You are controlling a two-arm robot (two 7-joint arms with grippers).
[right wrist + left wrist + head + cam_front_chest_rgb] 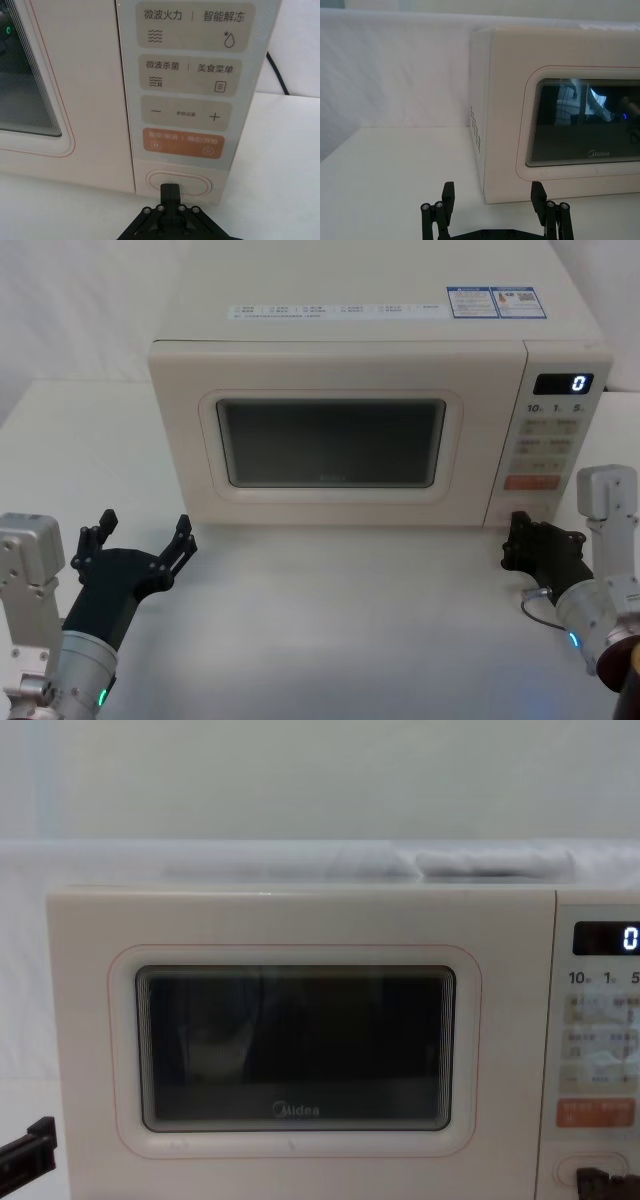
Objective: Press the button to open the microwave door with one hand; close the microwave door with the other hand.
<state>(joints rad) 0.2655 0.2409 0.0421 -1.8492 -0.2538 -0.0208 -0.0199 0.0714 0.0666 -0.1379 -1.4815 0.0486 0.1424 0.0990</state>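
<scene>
Your right gripper (170, 192), clenched, sits at the wide cream button (178, 182) at 5 o'clock beside the closed microwave door (330, 435), so push its stiff, sprung centre squarely, while your left gripper (142, 536) waits released on the desk (340, 620) at 7 o'clock.

A white table (330, 620) stands against a plain white wall (395, 75).

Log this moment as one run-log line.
door: shut | right gripper: shut, tip at button | left gripper: open, low before door's left side
</scene>
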